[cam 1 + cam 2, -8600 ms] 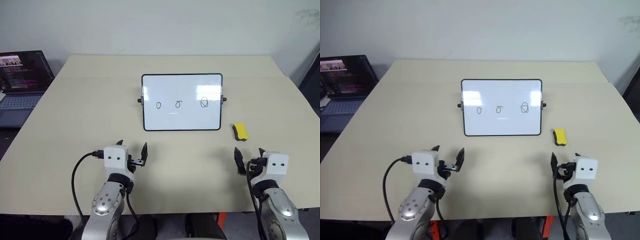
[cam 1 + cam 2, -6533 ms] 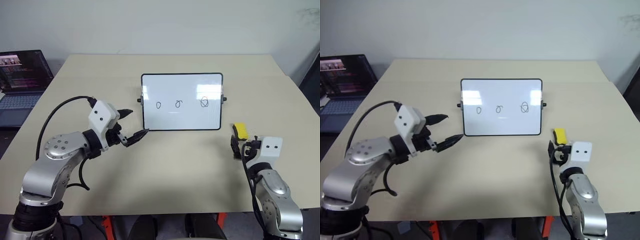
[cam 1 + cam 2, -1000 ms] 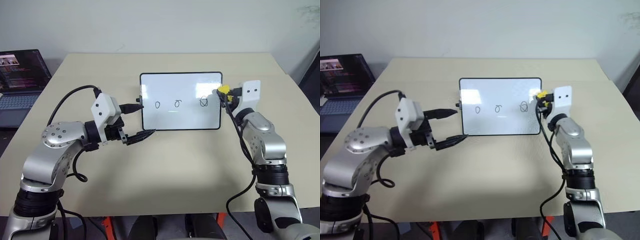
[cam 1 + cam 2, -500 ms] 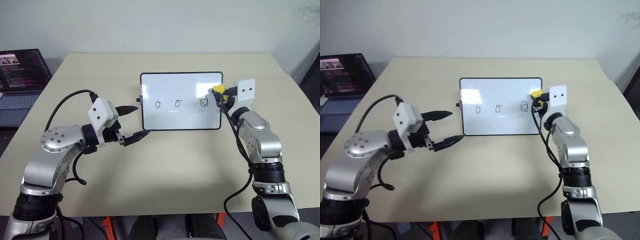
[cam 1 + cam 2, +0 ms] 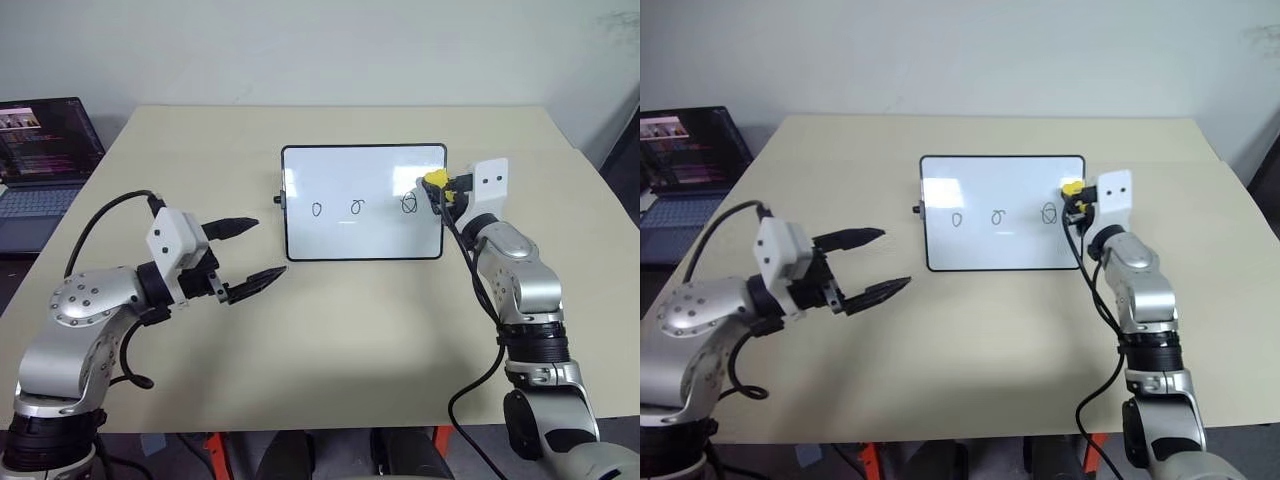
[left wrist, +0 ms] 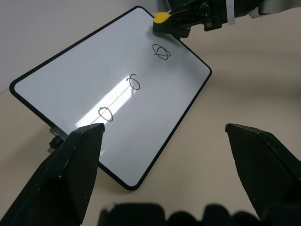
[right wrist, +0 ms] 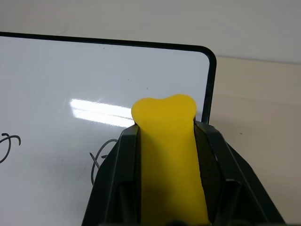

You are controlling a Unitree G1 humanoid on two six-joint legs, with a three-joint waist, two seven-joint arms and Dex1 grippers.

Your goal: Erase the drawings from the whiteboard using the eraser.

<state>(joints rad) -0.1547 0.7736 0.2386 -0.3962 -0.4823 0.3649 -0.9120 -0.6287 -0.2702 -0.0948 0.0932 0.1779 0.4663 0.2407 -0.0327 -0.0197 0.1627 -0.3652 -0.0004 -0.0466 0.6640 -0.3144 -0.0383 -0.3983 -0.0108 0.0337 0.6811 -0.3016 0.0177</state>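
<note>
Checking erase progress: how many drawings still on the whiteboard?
3, in a row across the whiteboard: one at its left, one in the middle, one at its right, just beside the eraser in the right gripper. None looks wiped.

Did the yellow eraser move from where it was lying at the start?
Yes. The eraser left the table and is up at the whiteboard's right edge, clamped in the right gripper.

Eraser [image 6: 162, 19] above whiteboard [image 6: 84, 84] drawings [image 6: 134, 82]
</note>
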